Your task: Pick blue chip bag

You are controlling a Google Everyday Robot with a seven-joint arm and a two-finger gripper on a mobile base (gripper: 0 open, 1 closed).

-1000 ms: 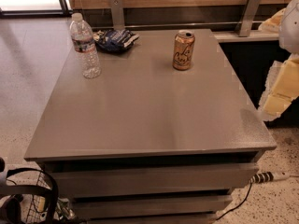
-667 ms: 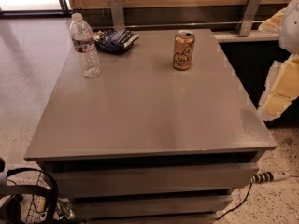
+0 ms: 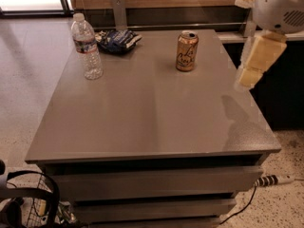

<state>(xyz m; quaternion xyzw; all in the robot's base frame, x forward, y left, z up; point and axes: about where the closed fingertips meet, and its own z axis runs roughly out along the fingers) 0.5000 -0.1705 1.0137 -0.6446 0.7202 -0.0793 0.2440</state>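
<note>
Camera view takes in the grey table [image 3: 142, 113] first, a broad flat top over stacked drawer fronts, and we read most of its surface as open room. All three items sit along the far part, leaving the near half free.

Our gripper [image 3: 247, 77] hangs off the table's right edge, above the floor gap and well apart from everything on top; it is released, and nothing appears to be grasped. We judge it is moving because the reach has begun.

The water bottle [image 3: 87, 46] stands upright near the left edge. The gold can [image 3: 186, 51] stands upright to the right of centre, to the left of our gripper.

The blue chip bag [image 3: 116, 39] lies flat and crumpled at the far edge, just behind and to the right of the bottle, close to the back wall. We judge a path to the can is needed, with little slack between bottle and rear edge
</note>
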